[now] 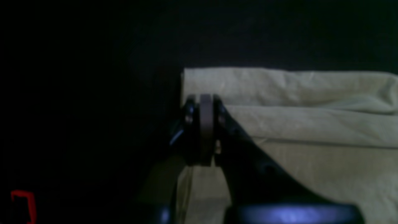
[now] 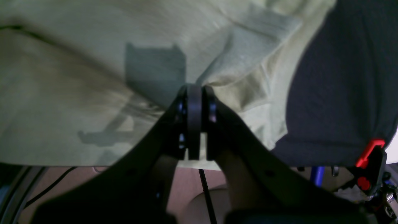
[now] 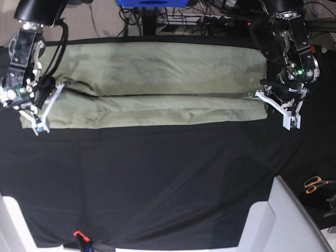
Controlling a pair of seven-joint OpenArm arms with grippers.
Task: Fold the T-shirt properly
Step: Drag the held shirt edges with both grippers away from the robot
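Note:
The pale green T-shirt (image 3: 157,79) lies as a long folded strip across the far half of the black cloth, with a lengthwise fold edge running along its middle. My left gripper (image 3: 261,96) is at the strip's right end in the base view. In the left wrist view that gripper (image 1: 205,99) is shut at the corner of the T-shirt (image 1: 311,124), where the upper layer's edge meets its tips. My right gripper (image 3: 62,84) is at the strip's left end. In its own view the right gripper (image 2: 194,87) is shut, and the T-shirt (image 2: 77,62) puckers toward its tips.
The black cloth (image 3: 157,173) covers the table toward the near side. Orange-handled scissors (image 3: 315,184) lie at the right edge. White bins (image 3: 273,220) stand at the near corners. A red clamp (image 2: 370,149) holds the cloth's edge, and cables hang behind the table.

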